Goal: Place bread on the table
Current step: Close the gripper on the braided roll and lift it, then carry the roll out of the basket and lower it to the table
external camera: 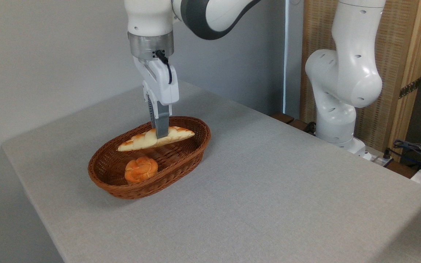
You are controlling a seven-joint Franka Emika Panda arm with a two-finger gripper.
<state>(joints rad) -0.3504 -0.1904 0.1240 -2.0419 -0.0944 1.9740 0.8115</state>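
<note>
Bread (143,140) hangs pinched mid-length in the hand (161,134), above the basket (181,160).

A robotics lab: a pedestal-mounted arm (342,73), loose cables (415,149), bare grey table (269,204).

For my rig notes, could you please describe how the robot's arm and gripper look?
The arm is glossy white with rounded segments, small dark holes and a dark grey joint band. A silver metal ring sits above the white gripper, which has grey fingers and a short black cable.
</note>
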